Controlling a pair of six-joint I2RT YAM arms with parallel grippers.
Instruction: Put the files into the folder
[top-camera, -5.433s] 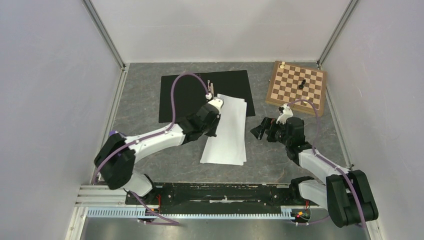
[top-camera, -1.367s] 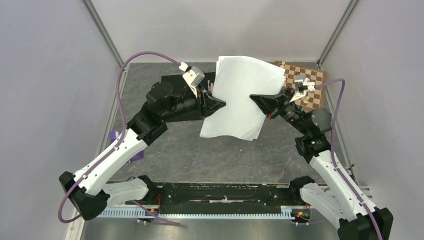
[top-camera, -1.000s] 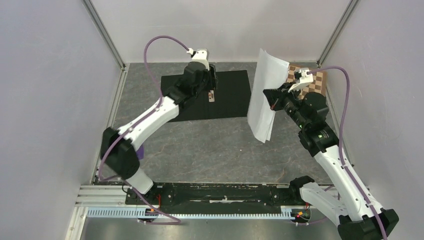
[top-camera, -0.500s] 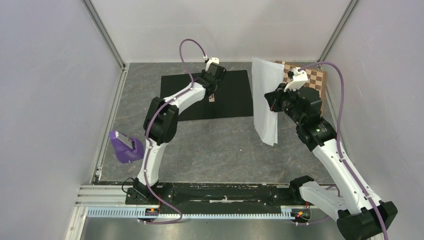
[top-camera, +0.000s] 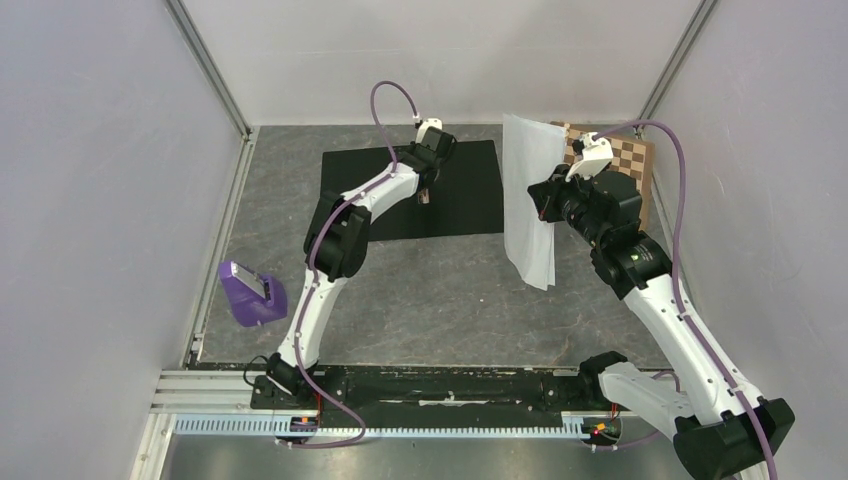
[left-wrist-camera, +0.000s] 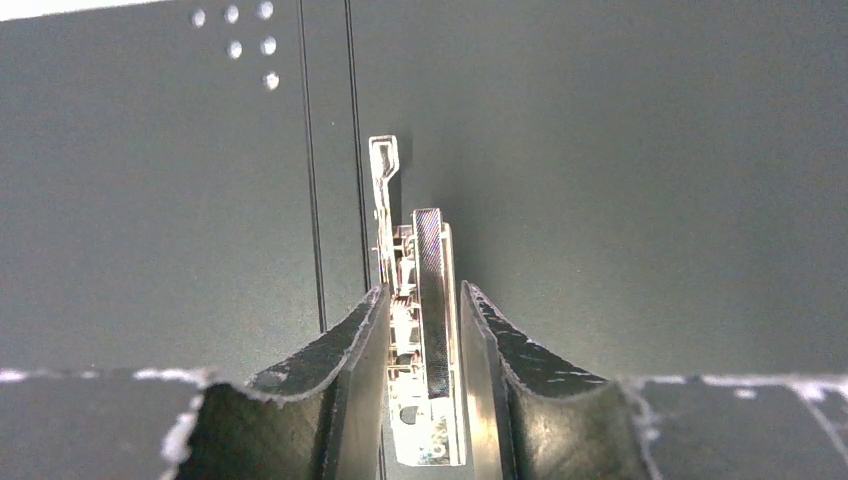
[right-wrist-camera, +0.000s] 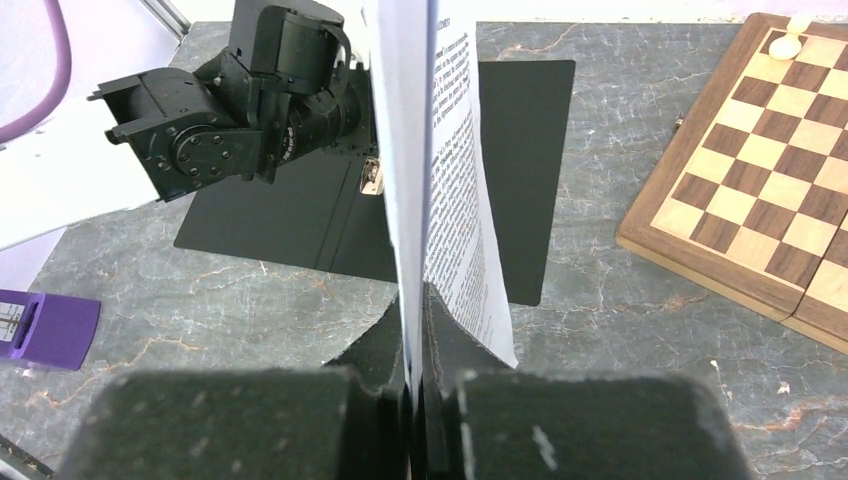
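Observation:
The folder (top-camera: 460, 195) lies open at the back of the table with its black inner faces (left-wrist-camera: 620, 150) up. My left gripper (top-camera: 428, 180) reaches down onto its metal clip (left-wrist-camera: 425, 250). The jaws of the left gripper (left-wrist-camera: 423, 288) stand narrow and press on either side of the clip. To the right, the files (top-camera: 528, 200) hang upright as a white stack above the table, beside the folder's right edge. My right gripper (top-camera: 548, 200) is shut on their edge. In the right wrist view the files (right-wrist-camera: 405, 150) run edge-on out of the right gripper (right-wrist-camera: 415, 290), and one sheet shows printed text.
A wooden chessboard (top-camera: 625, 165) lies at the back right, just behind the right gripper, with a white piece (right-wrist-camera: 790, 42) on its far corner. A purple object (top-camera: 252, 293) sits near the left wall. Frame posts rise at both back corners.
My left gripper has stayed over the clip. The right gripper has kept the files hanging and shifted slightly left.

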